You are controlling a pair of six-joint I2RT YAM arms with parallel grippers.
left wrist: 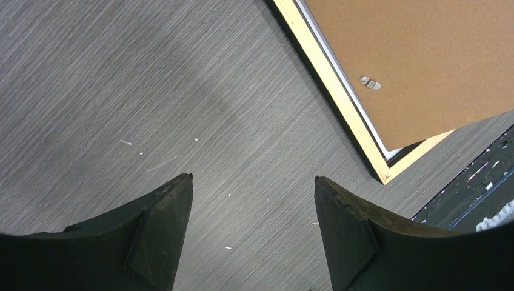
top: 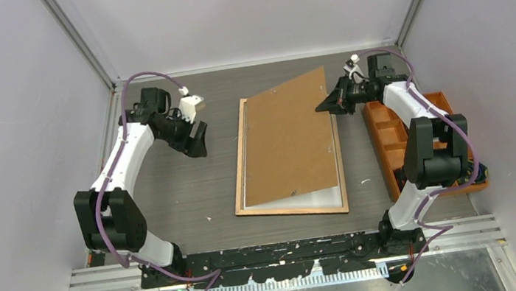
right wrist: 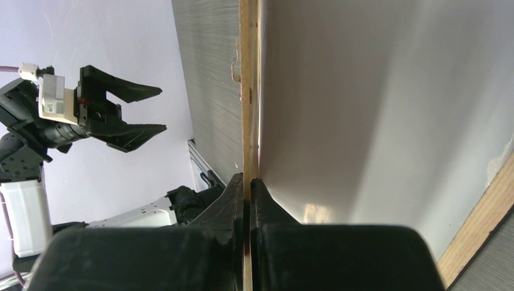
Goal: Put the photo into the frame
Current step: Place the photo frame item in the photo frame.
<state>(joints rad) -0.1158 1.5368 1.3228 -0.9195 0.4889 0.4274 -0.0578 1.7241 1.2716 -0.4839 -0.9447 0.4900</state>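
Observation:
The frame lies back-up on the table, its light wood rails showing. The photo lies in it with its white back up, showing as a white strip at the near end. The brown backing board rests over them, tilted, with its far right corner raised. My right gripper is shut on the board's right edge. In the right wrist view the fingertips pinch the board's edge, with the photo's white back and a frame rail beneath. My left gripper is open and empty over bare table left of the frame.
An orange compartment tray stands at the right, beside the right arm. Grey walls enclose the table on three sides. A metal clip sits on the backing board. The black base rail runs along the near edge.

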